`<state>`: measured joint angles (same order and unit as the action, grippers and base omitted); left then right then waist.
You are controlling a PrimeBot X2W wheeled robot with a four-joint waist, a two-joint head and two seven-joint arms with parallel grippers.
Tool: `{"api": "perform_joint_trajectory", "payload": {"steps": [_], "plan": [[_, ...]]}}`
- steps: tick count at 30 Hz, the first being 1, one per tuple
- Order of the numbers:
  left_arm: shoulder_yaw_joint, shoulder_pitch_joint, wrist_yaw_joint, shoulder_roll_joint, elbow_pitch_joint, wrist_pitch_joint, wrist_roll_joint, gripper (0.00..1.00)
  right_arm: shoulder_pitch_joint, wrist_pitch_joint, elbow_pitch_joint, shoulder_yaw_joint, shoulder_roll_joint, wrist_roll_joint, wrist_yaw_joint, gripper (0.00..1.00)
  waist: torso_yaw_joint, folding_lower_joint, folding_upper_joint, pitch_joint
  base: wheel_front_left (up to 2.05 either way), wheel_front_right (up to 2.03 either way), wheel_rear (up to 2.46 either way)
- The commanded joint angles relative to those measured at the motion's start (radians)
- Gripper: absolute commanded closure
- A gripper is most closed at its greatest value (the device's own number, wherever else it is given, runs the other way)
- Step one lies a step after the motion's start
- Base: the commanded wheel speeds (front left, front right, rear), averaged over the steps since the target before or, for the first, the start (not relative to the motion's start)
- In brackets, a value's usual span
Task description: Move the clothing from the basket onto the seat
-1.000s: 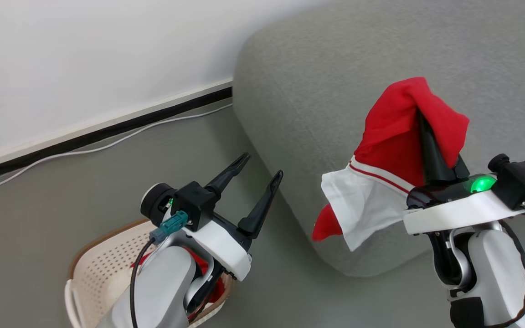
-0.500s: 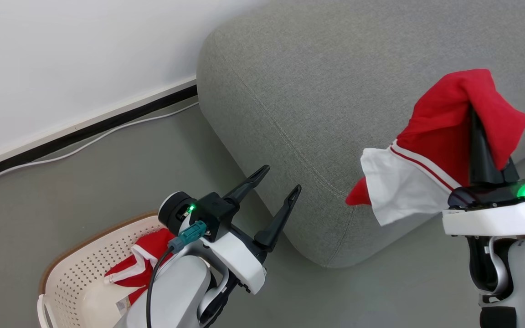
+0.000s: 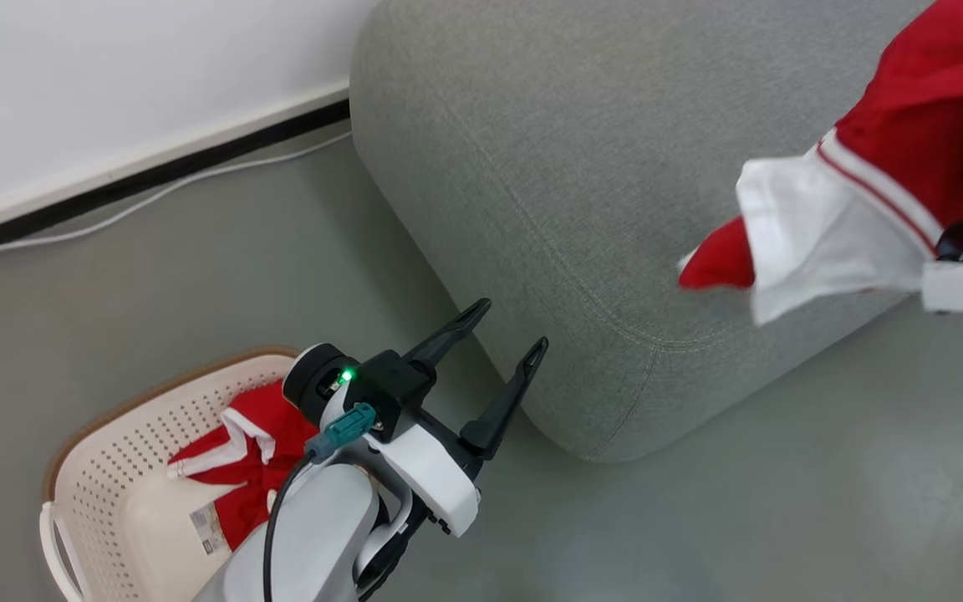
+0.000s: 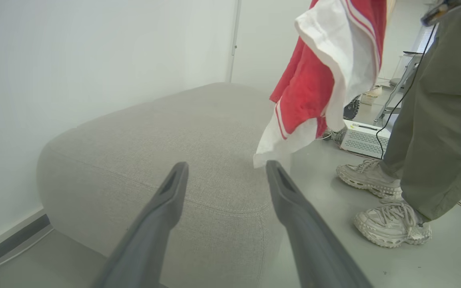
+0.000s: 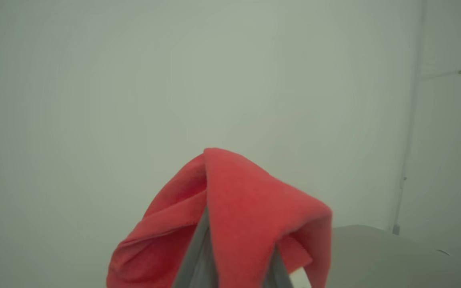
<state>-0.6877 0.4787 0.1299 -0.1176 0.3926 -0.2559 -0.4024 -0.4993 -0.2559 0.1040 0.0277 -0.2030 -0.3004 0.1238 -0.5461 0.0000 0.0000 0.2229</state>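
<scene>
Head view: the left gripper (image 3: 511, 324), fingers apart and empty, hovers between the basket (image 3: 97, 468), holding one red garment (image 3: 260, 435), and the seat (image 3: 582, 167). Left wrist view: clothing (image 4: 306, 88) hangs over the seat's edge, a person's legs (image 4: 426, 120) just beyond. Right wrist view: the right gripper (image 5: 234, 256) clamps that clothing before a wall (image 5: 134, 80).
</scene>
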Motion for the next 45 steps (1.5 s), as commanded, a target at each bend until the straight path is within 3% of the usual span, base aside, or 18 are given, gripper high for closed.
{"api": "perform_joint_trajectory", "payload": {"steps": [1, 17, 25, 30, 35, 40, 45], "plan": [[0.022, 0.040, 0.001, -0.007, -0.033, -0.006, 0.011, 0.00, -0.047, -0.006, -0.006, -0.008, -0.033, 0.005, 0.007, 1.00, 0.021, 0.0000, 0.0000, 0.036, 0.00, 0.00, 0.00], [-0.078, 0.182, 0.001, -0.040, -0.068, -0.006, 0.011, 0.00, -0.326, -0.006, 0.202, 0.154, -0.144, 0.033, 0.007, 1.00, 0.175, 0.0000, 0.0000, 0.262, 0.00, 0.00, 0.00], [-0.107, 0.232, 0.001, -0.053, -0.086, -0.006, 0.015, 0.00, -0.474, -0.006, 0.340, 0.226, -0.213, 0.125, 0.007, 1.00, 0.225, 0.0000, 0.0000, 0.347, 0.00, 0.00, 0.00], [-0.124, 0.259, 0.001, -0.058, -0.096, -0.006, 0.016, 0.00, -0.589, -0.006, 0.482, 0.371, -0.241, 0.249, 0.007, 1.00, 0.257, 0.0000, 0.0000, 0.405, 0.00, 0.00, 0.00], [-0.141, 0.275, 0.001, -0.059, -0.100, -0.006, 0.015, 0.00, -0.692, -0.006, 0.580, 0.541, -0.232, 0.388, 0.007, 1.00, 0.286, 0.0000, 0.0000, 0.453, 0.00, 0.00, 0.00], [-0.139, 0.282, 0.001, -0.059, -0.097, -0.006, 0.013, 0.00, -0.773, -0.006, 0.559, 0.661, -0.206, 0.492, 0.007, 1.00, 0.318, 0.0000, 0.0000, 0.496, 0.00, 0.00, 0.00], [-0.132, 0.286, 0.001, -0.063, -0.098, -0.006, 0.008, 0.00, -0.810, -0.006, 0.593, 0.733, -0.134, 0.566, 0.007, 1.00, 0.341, 0.0000, 0.0000, 0.523, 0.00, 0.00, 0.00]]}}
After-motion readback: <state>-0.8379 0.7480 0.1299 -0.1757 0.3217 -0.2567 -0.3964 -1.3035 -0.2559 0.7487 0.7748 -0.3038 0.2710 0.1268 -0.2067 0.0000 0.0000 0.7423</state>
